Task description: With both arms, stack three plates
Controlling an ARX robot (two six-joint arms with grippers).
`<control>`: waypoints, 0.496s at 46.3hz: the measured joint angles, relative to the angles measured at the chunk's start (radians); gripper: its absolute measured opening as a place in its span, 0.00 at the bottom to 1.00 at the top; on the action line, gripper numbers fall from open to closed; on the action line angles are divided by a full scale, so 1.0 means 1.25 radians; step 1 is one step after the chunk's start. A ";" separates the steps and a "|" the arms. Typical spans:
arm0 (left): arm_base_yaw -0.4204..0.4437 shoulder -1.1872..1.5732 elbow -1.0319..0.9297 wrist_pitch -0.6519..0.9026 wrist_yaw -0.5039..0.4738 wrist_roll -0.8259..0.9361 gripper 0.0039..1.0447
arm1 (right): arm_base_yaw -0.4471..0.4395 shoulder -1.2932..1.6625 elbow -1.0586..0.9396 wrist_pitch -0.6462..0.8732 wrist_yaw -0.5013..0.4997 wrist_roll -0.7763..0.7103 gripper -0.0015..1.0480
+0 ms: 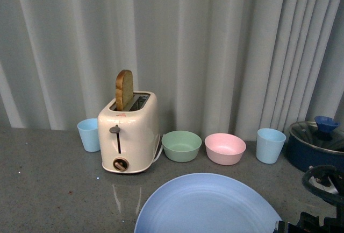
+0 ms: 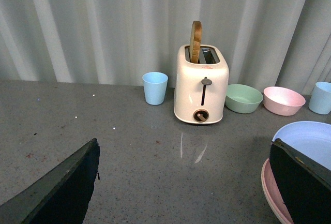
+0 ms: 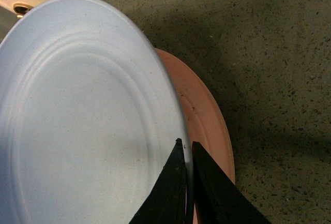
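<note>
The light blue plate [image 1: 207, 205] fills the lower middle of the front view. My right gripper [image 3: 186, 146] is shut on its rim, one finger over the plate [image 3: 83, 115] and one under. Directly below it lies the pink plate [image 3: 204, 115], showing as a crescent past the blue rim. In the left wrist view the light blue plate [image 2: 310, 137] sits over the pink plate [image 2: 273, 193] at the right edge. My left gripper [image 2: 183, 182] is open above bare counter, to the left of both plates. The beige-cream plate is out of view.
A cream toaster [image 1: 129, 132] with a slice of bread stands at the back. Beside it are a light blue cup [image 1: 88, 134], a green bowl [image 1: 181, 146], a pink bowl [image 1: 225, 148] and another light blue cup [image 1: 270, 145]. A dark blue lidded pot [image 1: 317, 144] sits at the right.
</note>
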 joint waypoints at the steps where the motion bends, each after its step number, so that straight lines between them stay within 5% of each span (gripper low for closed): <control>1: 0.000 0.000 0.000 0.000 0.000 0.000 0.94 | 0.001 0.001 0.002 -0.004 0.000 0.001 0.03; 23: 0.000 0.000 0.000 0.000 0.000 0.000 0.94 | 0.002 0.032 0.012 -0.039 0.004 0.000 0.03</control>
